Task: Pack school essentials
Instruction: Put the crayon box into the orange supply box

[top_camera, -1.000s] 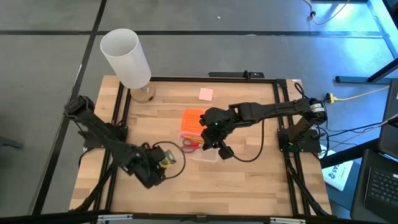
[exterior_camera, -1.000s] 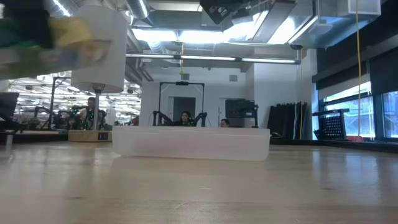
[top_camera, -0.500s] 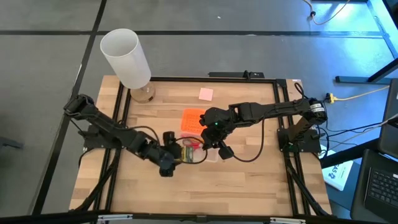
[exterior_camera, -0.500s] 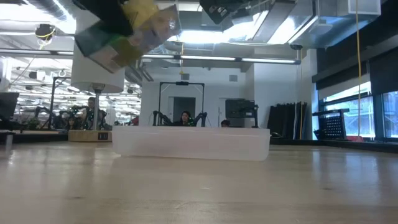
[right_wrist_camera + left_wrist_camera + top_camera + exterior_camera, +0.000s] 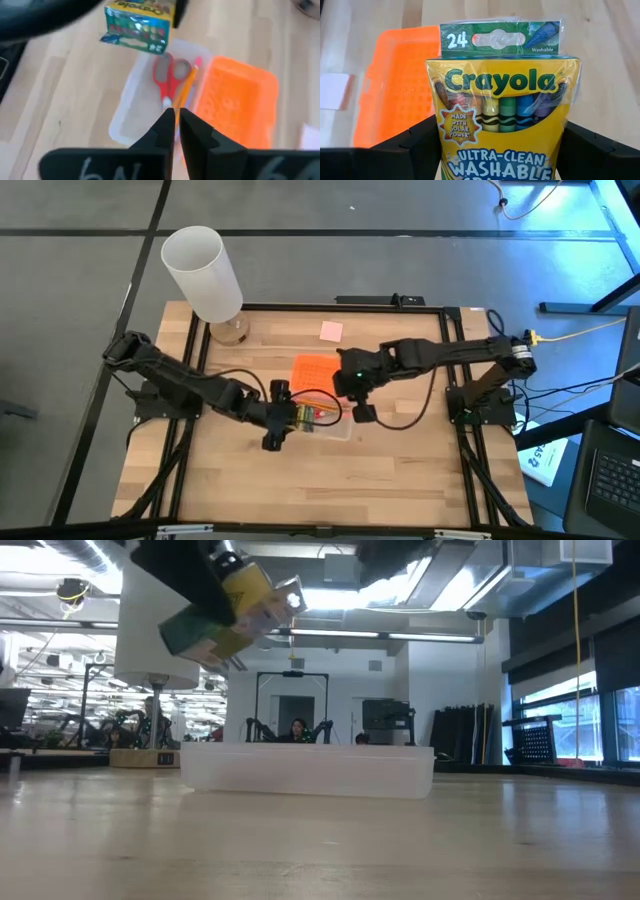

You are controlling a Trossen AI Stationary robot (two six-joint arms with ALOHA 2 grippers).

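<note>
Relation: clear plastic box [image 5: 325, 423] directly below left tool [image 5: 292, 418] | grip: clenched on green-and-yellow crayon box [image 5: 502, 117], long axis along fingers | right tool [image 5: 174, 131] closed, empty, beside.

Crayon box [image 5: 138, 24] in left tool [image 5: 283, 416] above clear box [image 5: 129, 117]; scissors [image 5: 163, 77] inside, lid [image 5: 309, 371] behind.

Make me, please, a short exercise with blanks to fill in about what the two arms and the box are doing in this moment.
1. The left gripper holds a box of ____ above the clear box.
2. The handles of the scissors in the clear box are ____ in colour.
3. The orange lid lies ____ the clear box, on the table.
4. The right gripper has its fingers ____.

Missing words: crayons; red; beside; shut
</note>
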